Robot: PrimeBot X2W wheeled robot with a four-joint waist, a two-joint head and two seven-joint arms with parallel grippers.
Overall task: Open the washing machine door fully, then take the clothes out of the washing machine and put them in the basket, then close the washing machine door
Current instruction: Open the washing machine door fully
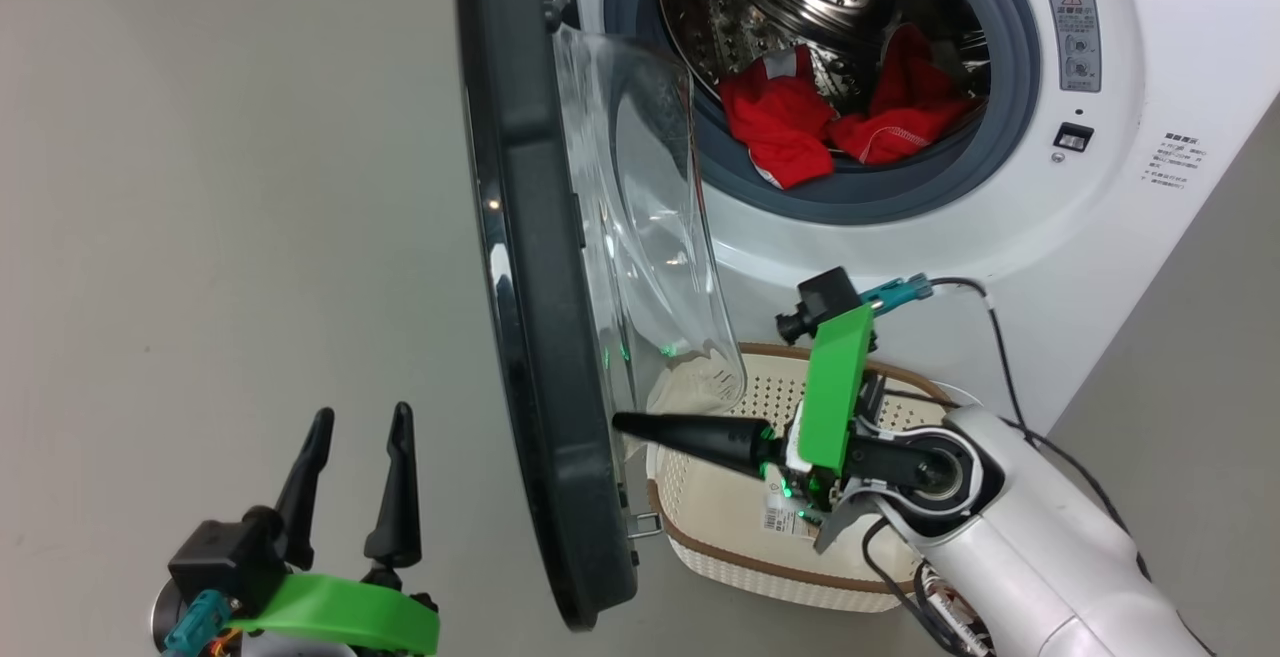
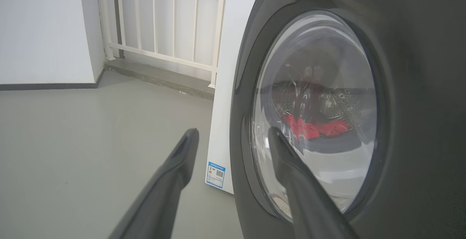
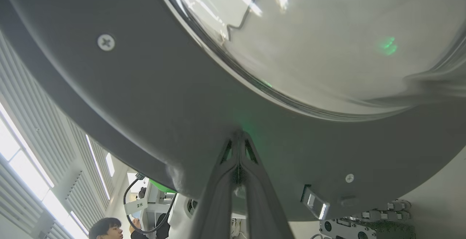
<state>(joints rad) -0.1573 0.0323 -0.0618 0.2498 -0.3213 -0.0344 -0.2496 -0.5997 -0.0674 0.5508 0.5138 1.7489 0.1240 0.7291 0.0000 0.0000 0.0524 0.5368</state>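
The white washing machine (image 1: 1120,197) stands on the floor with its door (image 1: 530,317) swung out about square to the front. The door looks stiff, hinged and glossy, so it is better pushed on its dark inner rim than on the glass. The basket (image 1: 720,537) sits on the floor just below the opening. The red clothes (image 1: 800,122) lie at the drum's front lip; they look soft and light, so pinch a bunched fold. The right end effector (image 1: 620,423), fingers pressed together, touches the door's inner rim. The left end effector (image 1: 362,413) is spread and empty, outside the door.
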